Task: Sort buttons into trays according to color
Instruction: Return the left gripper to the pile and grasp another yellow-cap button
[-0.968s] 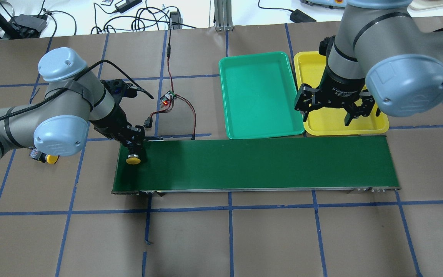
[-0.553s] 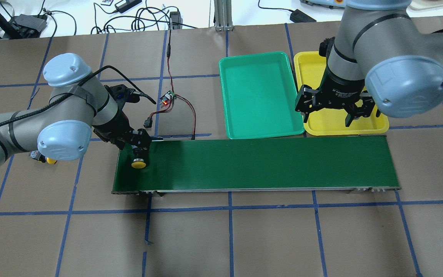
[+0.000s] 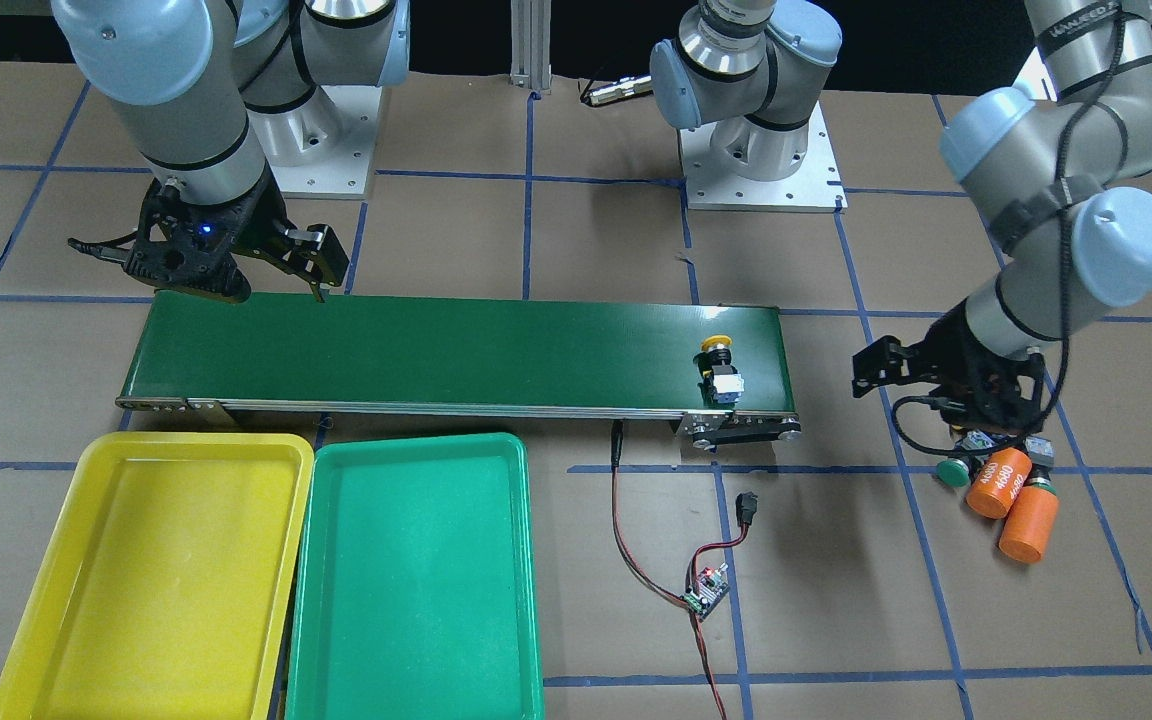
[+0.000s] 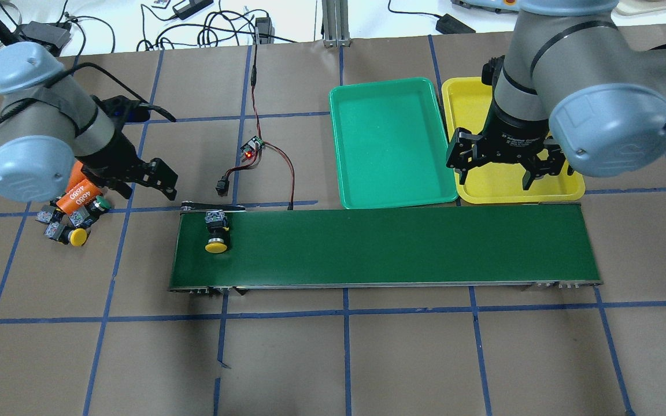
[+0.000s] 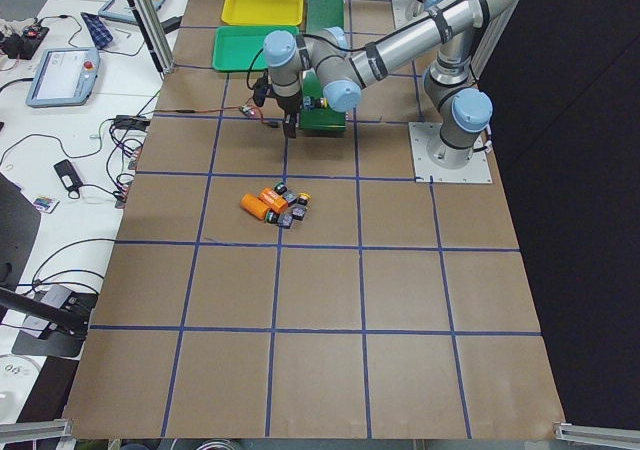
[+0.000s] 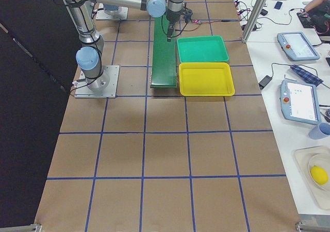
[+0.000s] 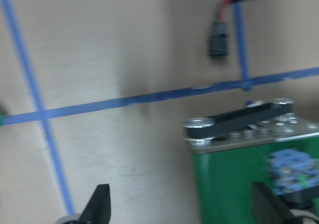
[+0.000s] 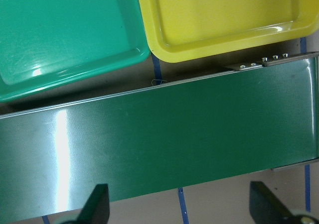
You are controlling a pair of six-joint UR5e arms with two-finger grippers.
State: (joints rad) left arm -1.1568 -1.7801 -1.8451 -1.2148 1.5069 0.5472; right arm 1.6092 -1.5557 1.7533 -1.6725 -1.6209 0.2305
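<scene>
Nearest item: a long dark-green conveyor belt (image 4: pixel 396 245), set lengthwise on the brown papered counter (image 4: pixel 344 358). One yellow-capped push-button (image 4: pixel 216 237) lies on its side on the belt, close to the belt's left end. Its cap points to the belt's near edge and its black-and-grey switch body to the far edge. Nothing touches it.

Off the belt's left end, on the counter, is a loose heap. It holds a second yellow-capped button (image 4: pixel 77 237), a green-capped button (image 4: pixel 100 203) and two orange cylinders marked 4680 (image 4: pixel 78 193). A fourth button cannot be made out with certainty.

Left pincer (image 4: pixel 147 184): between the heap and the belt's left end, spread wide, carrying nothing.

Right pincer (image 4: pixel 496 176): above the far edge of the belt's right end, spread wide, carrying nothing.

Beyond the belt's far edge stands a green shallow plastic tray (image 4: pixel 391 138). Beside it, level with the belt's right end, is a yellow shallow plastic tray (image 4: pixel 461 104). No button is seen in either.

Assessment: the button on the belt is judged light, rigid and hard. The domed cap looks smooth, so it is likely to slip and to let the piece roll. Recommended hold: across the flat sides of the squarish switch body, just behind the cap.
</scene>
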